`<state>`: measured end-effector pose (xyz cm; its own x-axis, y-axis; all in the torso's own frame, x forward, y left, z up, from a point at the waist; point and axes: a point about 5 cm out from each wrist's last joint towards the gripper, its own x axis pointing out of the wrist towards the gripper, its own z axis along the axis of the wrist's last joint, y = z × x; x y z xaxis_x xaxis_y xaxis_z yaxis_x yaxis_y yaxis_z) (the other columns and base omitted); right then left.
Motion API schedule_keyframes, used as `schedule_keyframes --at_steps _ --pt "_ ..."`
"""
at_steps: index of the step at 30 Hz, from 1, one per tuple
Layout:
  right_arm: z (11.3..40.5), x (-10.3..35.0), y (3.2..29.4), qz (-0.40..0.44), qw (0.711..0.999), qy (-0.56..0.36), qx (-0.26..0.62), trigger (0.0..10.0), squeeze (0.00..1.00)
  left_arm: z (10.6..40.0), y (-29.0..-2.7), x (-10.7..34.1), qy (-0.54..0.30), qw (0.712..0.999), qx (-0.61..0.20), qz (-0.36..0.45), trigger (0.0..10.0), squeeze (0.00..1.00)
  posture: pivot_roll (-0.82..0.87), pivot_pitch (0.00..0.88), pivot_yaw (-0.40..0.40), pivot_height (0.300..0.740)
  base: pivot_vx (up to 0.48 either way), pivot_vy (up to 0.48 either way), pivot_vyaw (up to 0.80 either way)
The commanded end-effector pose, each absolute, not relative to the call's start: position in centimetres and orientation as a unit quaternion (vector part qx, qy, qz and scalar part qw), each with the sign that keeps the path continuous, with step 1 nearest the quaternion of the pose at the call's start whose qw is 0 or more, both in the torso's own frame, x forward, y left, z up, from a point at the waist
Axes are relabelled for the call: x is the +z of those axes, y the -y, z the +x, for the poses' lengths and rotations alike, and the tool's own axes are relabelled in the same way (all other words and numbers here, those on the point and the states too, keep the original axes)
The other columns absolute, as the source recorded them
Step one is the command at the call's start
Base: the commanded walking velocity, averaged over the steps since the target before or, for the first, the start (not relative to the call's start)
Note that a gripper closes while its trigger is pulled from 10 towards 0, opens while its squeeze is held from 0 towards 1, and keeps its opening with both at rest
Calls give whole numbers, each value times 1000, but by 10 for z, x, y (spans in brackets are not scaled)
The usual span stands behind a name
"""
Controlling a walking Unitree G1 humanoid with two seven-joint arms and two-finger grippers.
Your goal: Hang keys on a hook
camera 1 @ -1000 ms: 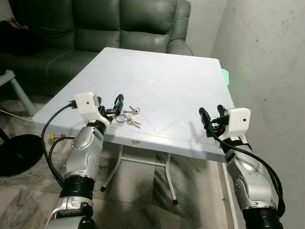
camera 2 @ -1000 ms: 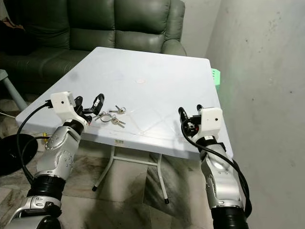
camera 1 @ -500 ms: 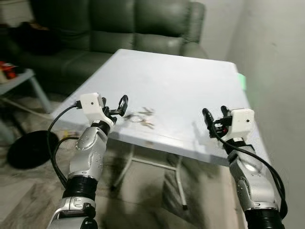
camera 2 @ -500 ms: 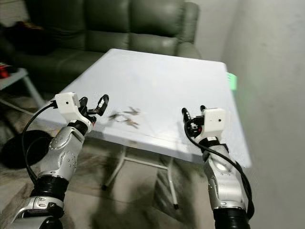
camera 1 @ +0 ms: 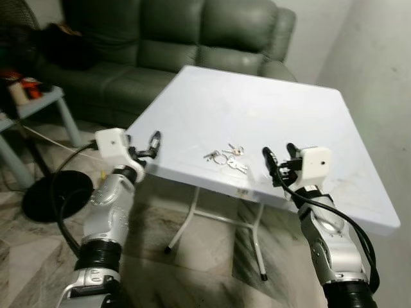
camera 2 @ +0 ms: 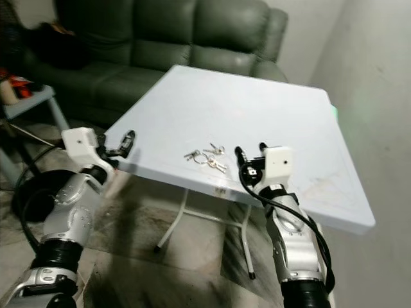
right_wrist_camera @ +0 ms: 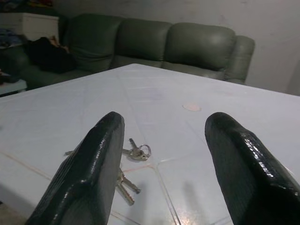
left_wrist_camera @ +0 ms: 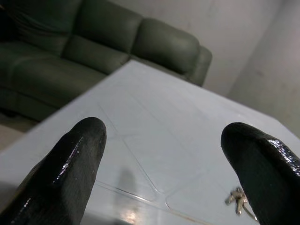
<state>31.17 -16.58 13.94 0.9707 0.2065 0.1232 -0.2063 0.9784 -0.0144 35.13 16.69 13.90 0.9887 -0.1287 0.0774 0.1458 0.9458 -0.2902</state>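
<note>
A bunch of keys (camera 1: 225,157) on a ring lies flat on the white folding table (camera 1: 257,102), near its front edge. My right gripper (camera 1: 278,154) hovers open just right of the keys, at the table's edge. Along its black fingers (right_wrist_camera: 93,164) the keys (right_wrist_camera: 133,154) lie slightly left of the gap, a short way ahead. My left gripper (camera 1: 151,142) is open off the table's front left corner, well left of the keys. In the left wrist view the keys (left_wrist_camera: 240,200) lie far off beside one fingertip. Neither gripper holds anything.
A dark green sofa (camera 1: 192,32) stands behind the table. A small pale side table (camera 1: 38,102) and a black round base (camera 1: 48,196) on the floor are at the left. A grey wall (camera 1: 385,77) runs close along the right. Marbled floor lies under the table's legs.
The whole view has swung, so the camera moved. The keys now lie nearer my right gripper than my left, which is off the table's corner. Both grippers stay open.
</note>
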Motion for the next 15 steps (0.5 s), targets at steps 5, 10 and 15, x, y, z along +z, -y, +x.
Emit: schedule_keyframes --at_steps 5,10,15 --pt "312 143 174 -4 993 65 95 10000 0 353 -159 144 33 985 -76 -154 10000 0 -81 0 -55 740 0 476 0" --pt "313 144 174 -3 993 65 95 10000 0 353 -159 145 36 984 -72 -161 10000 0 -81 0 -58 740 0 0 0" --pt "314 145 174 -3 993 68 95 10000 0 354 -158 145 35 985 -68 -158 10000 0 -82 0 -58 740 0 0 0"
